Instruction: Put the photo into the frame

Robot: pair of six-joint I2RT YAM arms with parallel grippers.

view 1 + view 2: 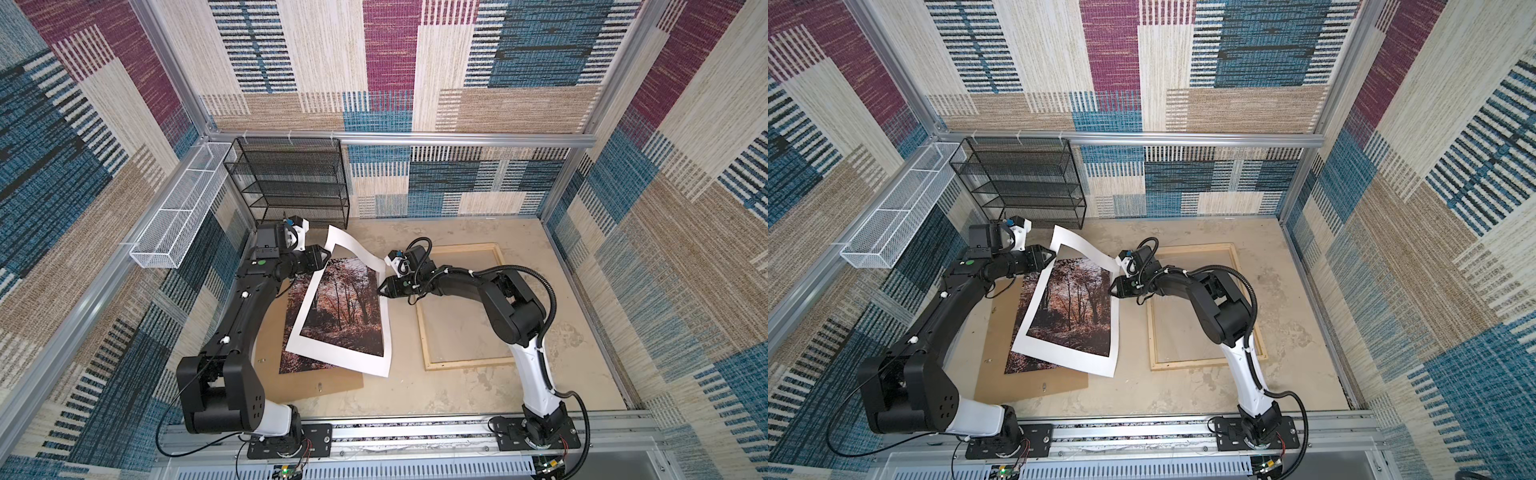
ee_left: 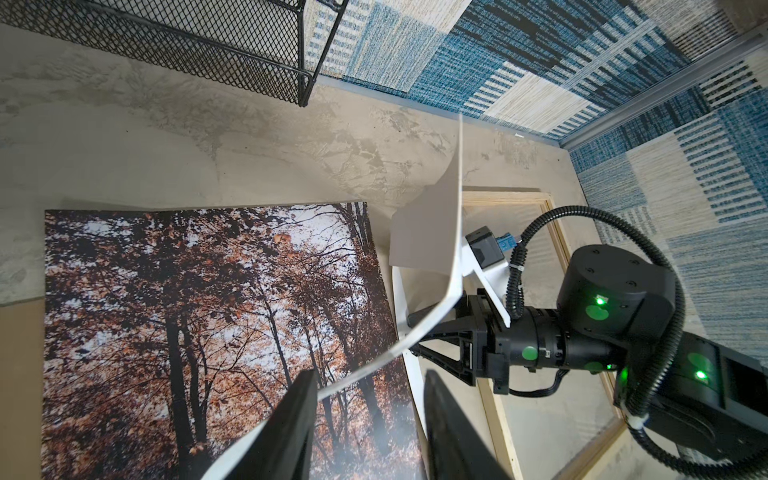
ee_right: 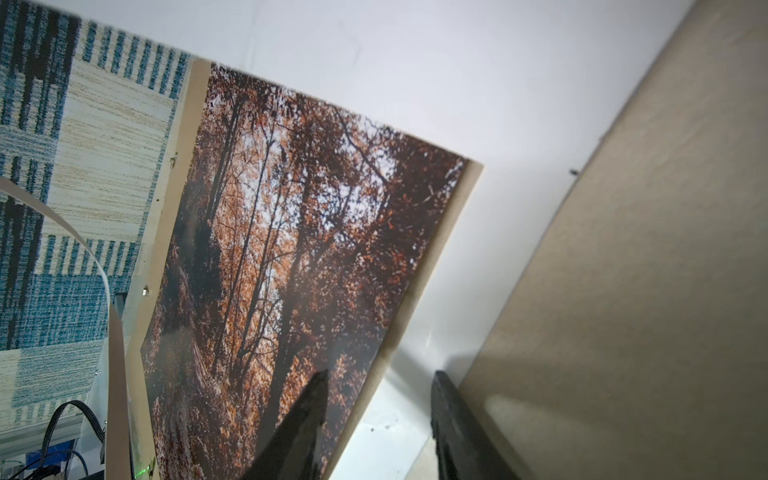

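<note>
The photo (image 1: 345,307) (image 1: 1075,307), an autumn forest print, lies flat on a brown backing board (image 1: 266,340) at centre left. A white mat (image 1: 332,358) (image 2: 432,232) lies skewed over it, its far end lifted and curled. The pale wood frame (image 1: 469,365) (image 1: 1204,361) lies to the right, partly under the right arm. My left gripper (image 1: 329,254) (image 2: 370,376) is at the mat's raised left edge, jaws apart, with the strip against one finger. My right gripper (image 1: 379,289) (image 3: 380,374) stands open over the mat's right strip.
A black mesh shelf (image 1: 291,183) stands at the back left, close behind the left gripper. A white wire basket (image 1: 183,208) hangs on the left wall. Patterned walls enclose the table on three sides.
</note>
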